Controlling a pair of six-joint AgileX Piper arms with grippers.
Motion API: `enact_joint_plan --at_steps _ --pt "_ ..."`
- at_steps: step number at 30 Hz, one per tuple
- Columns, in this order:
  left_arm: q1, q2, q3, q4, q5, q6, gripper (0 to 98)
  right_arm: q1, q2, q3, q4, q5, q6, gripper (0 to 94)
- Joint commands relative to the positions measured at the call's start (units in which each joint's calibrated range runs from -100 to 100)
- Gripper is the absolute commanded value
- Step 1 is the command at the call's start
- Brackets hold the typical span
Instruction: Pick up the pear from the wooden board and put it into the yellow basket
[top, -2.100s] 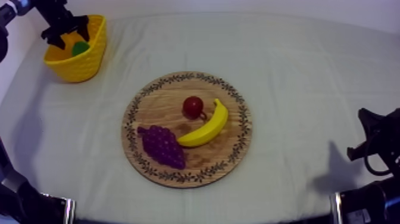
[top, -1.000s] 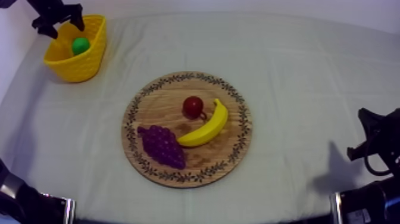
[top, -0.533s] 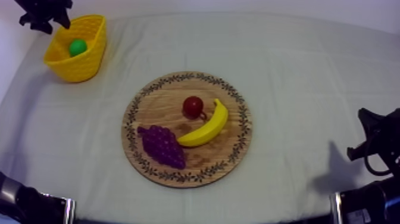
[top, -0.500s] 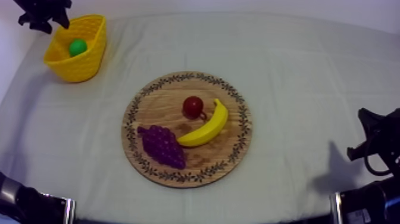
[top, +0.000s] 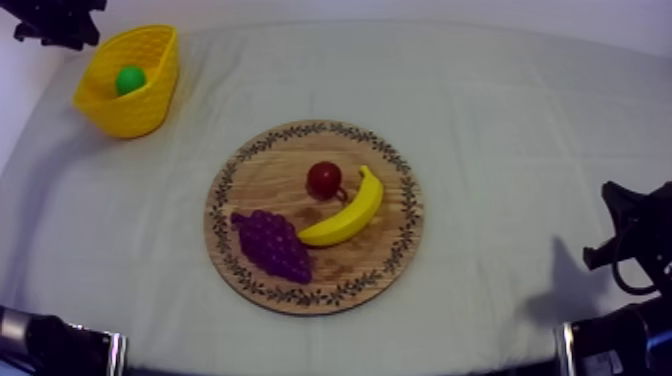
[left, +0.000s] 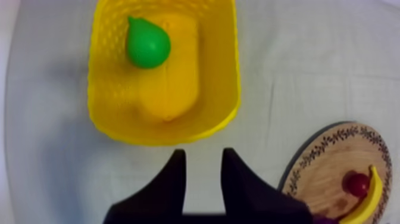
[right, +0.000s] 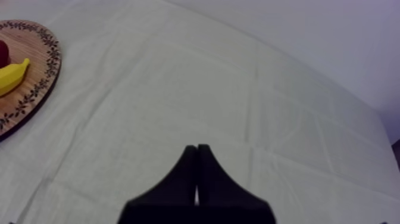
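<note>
The green pear (top: 129, 79) (left: 147, 43) lies inside the yellow basket (top: 150, 108) (left: 161, 136) at the table's far left corner. My left gripper (top: 55, 24) (left: 202, 162) hovers above and just behind the basket. It is open, its two fingers a small gap apart with nothing between them. The round wooden board (top: 250, 165) (left: 324, 173) sits mid-table and carries a banana (top: 345, 212), a bunch of grapes (top: 272, 244) and a small red fruit (top: 324, 179). My right gripper (top: 622, 238) (right: 197, 152) hovers well above the table at the right edge, shut on nothing.
Bare cloth lies between the basket and the board, and all across the right half of the table. In the right wrist view the board's rim (right: 41, 89) with the banana tip (right: 13, 72) lies far from the fingers.
My left gripper has drawn back from over the basket toward the far left corner. The pear stays in the basket. The right arm has not moved.
</note>
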Motion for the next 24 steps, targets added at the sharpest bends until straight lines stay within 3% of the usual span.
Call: enact_joint_plan --at_steps 1,12,24 --pt "0.12 -2.61 2.16 0.17 -1.35 -0.45 17.2 -0.02 -0.03 -0.02 0.0 0.02 0.01 0.4" --pt "0.41 -16.85 15.22 0.15 -12.36 -1.42 11.0 -0.02 -0.03 -0.02 0.0 0.02 0.01 0.4" --pt "0.61 -36.0 28.62 0.34 -22.42 3.09 0.8 -0.02 -0.03 -0.02 0.0 0.02 0.01 0.4"
